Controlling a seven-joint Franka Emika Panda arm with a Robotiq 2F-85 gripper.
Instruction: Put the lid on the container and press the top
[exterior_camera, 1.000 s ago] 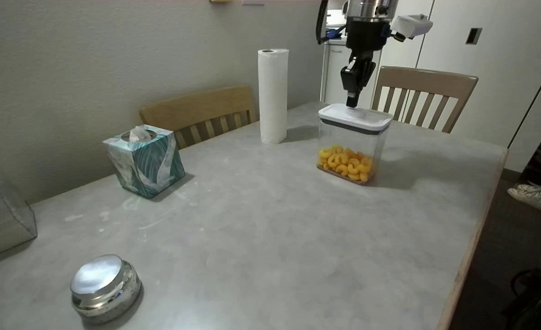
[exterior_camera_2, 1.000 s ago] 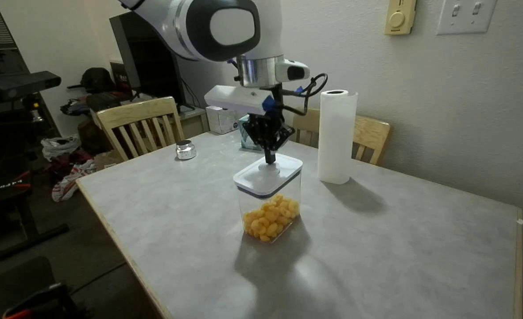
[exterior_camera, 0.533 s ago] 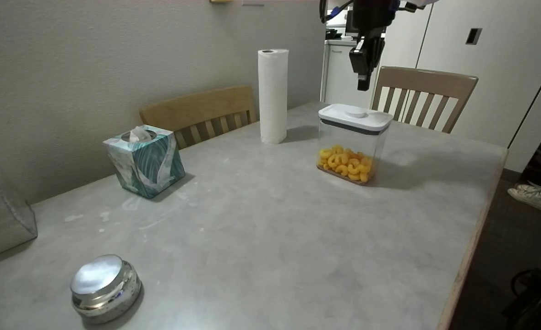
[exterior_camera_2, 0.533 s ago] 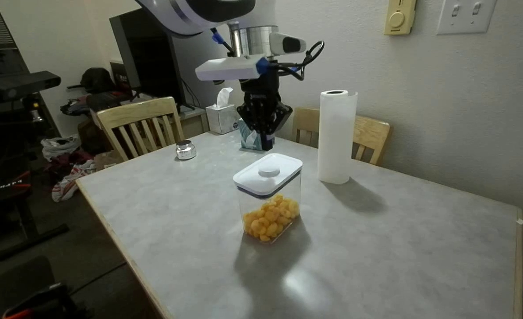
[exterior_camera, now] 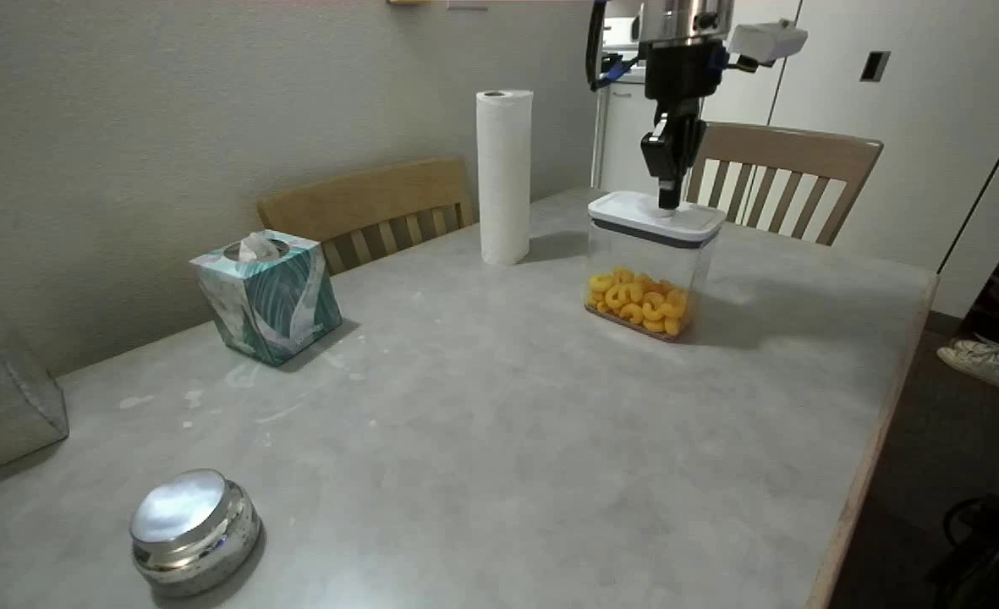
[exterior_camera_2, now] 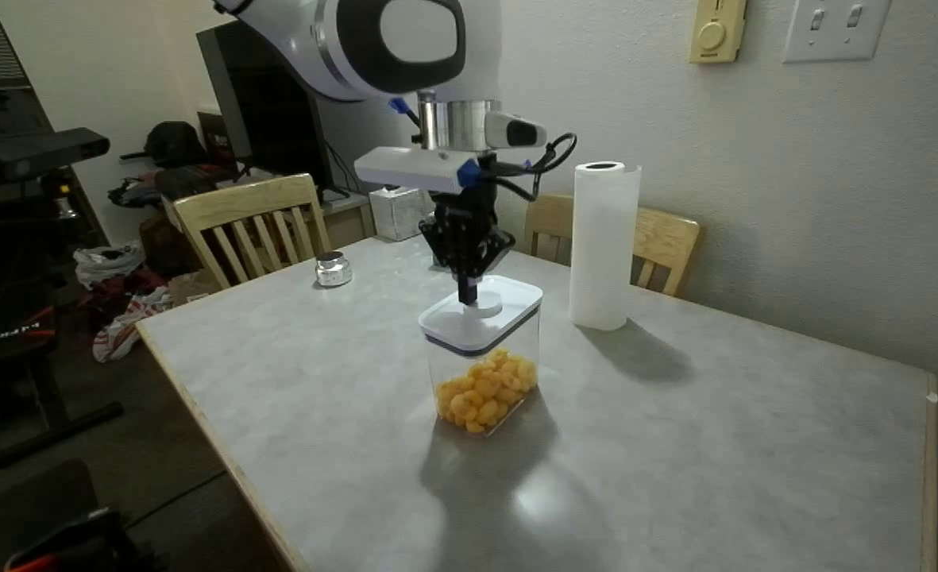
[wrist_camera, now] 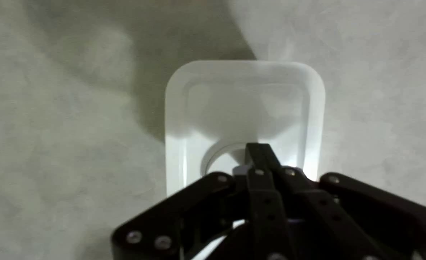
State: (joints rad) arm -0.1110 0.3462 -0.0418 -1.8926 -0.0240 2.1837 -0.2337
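Note:
The white lid (exterior_camera: pixel 622 207) sits flat on the clear container (exterior_camera: pixel 647 262) in both exterior views; the lid also fills the middle of the wrist view (wrist_camera: pixel 241 101). Yellow-orange food pieces (exterior_camera_2: pixel 484 389) lie in the container's lower part. The round white top (exterior_camera_2: pixel 488 304) stands in the lid's centre and is partly hidden by the fingers in the wrist view (wrist_camera: pixel 223 163). My gripper (exterior_camera: pixel 668 205) is shut and empty, pointing down. Its fingertips are at the top's edge, in an exterior view (exterior_camera_2: pixel 467 300) on its left side. I cannot tell whether they touch it.
A paper towel roll (exterior_camera: pixel 504 178) stands behind the container. A teal tissue box (exterior_camera: pixel 271 296), a grey tissue box (exterior_camera: pixel 8 397) and a round metal jar (exterior_camera: pixel 194 533) are on the table. Wooden chairs (exterior_camera_2: pixel 254 222) stand at the table's edges.
My gripper was down at the top's middle, then rose above the lid, and is now down again, shifted toward the top's edge. The lid and container have not moved.

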